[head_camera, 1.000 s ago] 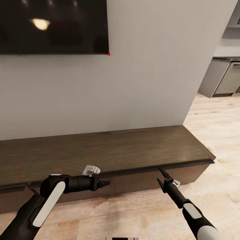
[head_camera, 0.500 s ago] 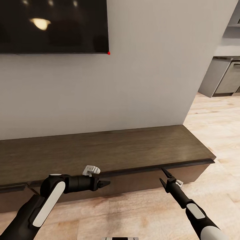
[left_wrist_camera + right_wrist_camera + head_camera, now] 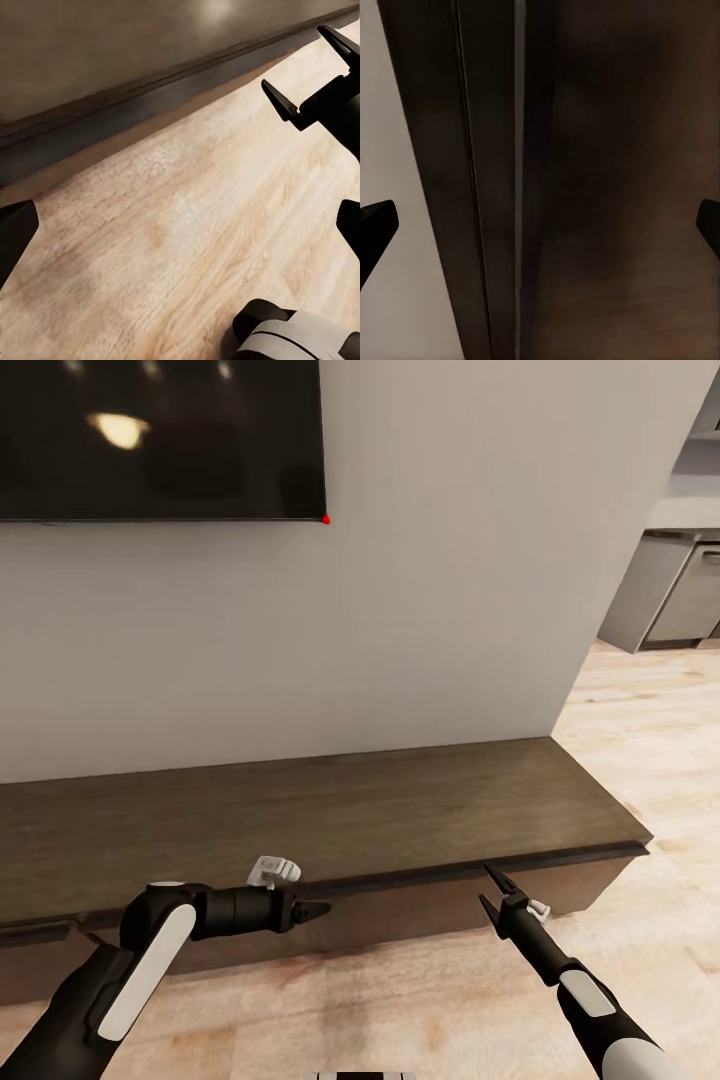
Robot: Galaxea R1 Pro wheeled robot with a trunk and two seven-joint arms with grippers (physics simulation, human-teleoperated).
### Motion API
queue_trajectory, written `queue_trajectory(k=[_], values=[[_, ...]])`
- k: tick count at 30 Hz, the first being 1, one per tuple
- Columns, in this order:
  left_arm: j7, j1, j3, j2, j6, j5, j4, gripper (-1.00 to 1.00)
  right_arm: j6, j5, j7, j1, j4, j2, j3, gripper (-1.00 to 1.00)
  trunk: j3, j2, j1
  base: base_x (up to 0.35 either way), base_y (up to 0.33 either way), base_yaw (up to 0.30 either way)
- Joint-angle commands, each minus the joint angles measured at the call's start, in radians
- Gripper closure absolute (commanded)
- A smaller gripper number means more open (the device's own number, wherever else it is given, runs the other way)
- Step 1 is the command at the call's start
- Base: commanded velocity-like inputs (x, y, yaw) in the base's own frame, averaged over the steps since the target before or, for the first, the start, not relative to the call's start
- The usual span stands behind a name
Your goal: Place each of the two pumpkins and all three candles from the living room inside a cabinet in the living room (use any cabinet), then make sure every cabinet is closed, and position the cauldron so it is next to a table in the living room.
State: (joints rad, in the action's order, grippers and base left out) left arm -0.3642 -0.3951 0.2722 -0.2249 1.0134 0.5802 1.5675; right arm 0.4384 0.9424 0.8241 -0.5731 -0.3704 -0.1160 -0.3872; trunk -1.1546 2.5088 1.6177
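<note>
The cabinet (image 3: pixel 330 810) is a long, low dark-brown unit running along the grey wall, and its flat fronts look flush. My right gripper (image 3: pixel 487 886) is open, its fingertips at the lip under the cabinet's top near the right end. In the right wrist view the cabinet's dark wood (image 3: pixel 585 187) sits very close between the spread fingers of the right gripper (image 3: pixel 540 225). My left gripper (image 3: pixel 316 910) hovers low in front of the cabinet's middle, open and empty, pointing toward the right gripper (image 3: pixel 304 71) over the floor. The pumpkins, candles, cauldron and table are out of view.
A dark TV screen (image 3: pixel 160 440) hangs on the wall above the cabinet's left part. Light wood floor (image 3: pixel 420 1000) lies in front of the cabinet and runs past its right end toward grey kitchen units (image 3: pixel 680 590). My base (image 3: pixel 360 1075) is at the bottom edge.
My right gripper has shifted slightly to the right along the cabinet's front edge. The view has shifted a little. The left arm has stayed put.
</note>
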Motion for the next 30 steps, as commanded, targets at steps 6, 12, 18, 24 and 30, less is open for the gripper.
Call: queue_trajectory(k=[6,12,18,24,30], values=[[-0.007,-0.001,0.001,-0.001,0.002,-0.006,0.000,-1.00,0.008,0.006,0.001,-0.001,0.000,0.001,-0.002,-1.00,-0.001,0.000,0.000,0.049,0.000,0.000],[-0.007,-0.001,0.001,-0.001,0.002,-0.006,0.000,-1.00,0.008,0.006,0.001,-0.001,0.001,0.001,-0.002,-1.00,-0.001,0.000,0.000,0.032,0.000,0.000],[-0.007,-0.001,0.001,-0.001,0.002,-0.006,0.000,-1.00,0.008,0.006,0.001,-0.001,0.000,0.001,-0.002,-1.00,-0.001,0.000,0.000,0.026,0.000,0.000],[-0.007,-0.001,0.002,-0.001,0.002,-0.006,0.000,-1.00,0.008,0.006,0.001,-0.001,0.001,0.001,-0.002,-1.00,-0.001,0.000,0.000,0.005,0.000,0.000],[-0.007,-0.001,0.002,-0.001,0.002,-0.006,0.000,-1.00,0.008,0.006,0.001,-0.001,0.001,0.001,-0.002,-1.00,-0.001,0.000,0.000,0.054,0.000,0.000]])
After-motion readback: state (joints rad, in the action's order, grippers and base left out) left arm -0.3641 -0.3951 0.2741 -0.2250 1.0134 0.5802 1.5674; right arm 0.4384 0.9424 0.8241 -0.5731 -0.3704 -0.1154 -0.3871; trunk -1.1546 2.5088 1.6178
